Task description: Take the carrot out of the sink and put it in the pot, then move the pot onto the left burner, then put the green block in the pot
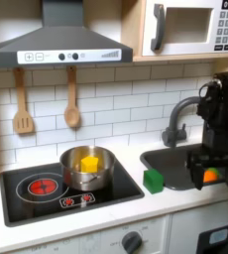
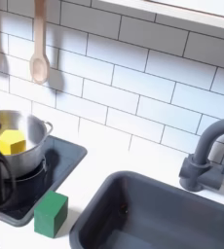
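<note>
Open above the carrot [image 1: 211, 176], the gripper [image 1: 209, 175] hangs over the sink [image 1: 171, 159] in the first exterior view. At its nine o'clock, the green block [image 1: 153, 181] sits on the counter, the pot [image 1: 86, 168] holding a yellow block [image 1: 88, 162] beyond.

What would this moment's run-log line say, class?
gripper: open above carrot, over sink | pot: on stovetop, yellow block inside | green block: on counter

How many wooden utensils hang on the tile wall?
2: a slotted spatula at the first exterior view's left and a wooden spoon beside it, above the pot. None looks hidden.
</note>
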You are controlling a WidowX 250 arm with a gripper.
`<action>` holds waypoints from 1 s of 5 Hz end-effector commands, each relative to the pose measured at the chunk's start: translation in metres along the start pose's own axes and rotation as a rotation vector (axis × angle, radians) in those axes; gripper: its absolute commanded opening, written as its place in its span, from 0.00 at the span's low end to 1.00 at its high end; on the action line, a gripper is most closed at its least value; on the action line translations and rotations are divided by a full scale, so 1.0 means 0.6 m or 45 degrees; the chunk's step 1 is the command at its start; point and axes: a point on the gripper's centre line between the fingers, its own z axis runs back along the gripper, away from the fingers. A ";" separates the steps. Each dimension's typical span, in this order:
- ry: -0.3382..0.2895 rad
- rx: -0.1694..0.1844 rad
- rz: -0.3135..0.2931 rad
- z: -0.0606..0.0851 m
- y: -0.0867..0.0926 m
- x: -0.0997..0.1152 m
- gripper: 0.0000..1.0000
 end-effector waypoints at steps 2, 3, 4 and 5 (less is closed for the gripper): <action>0.010 -0.012 -0.102 -0.012 -0.025 0.073 1.00; 0.003 -0.039 -0.099 -0.010 -0.029 0.099 1.00; -0.012 -0.048 -0.105 -0.004 -0.034 0.133 1.00; -0.004 -0.065 -0.109 -0.003 -0.041 0.154 1.00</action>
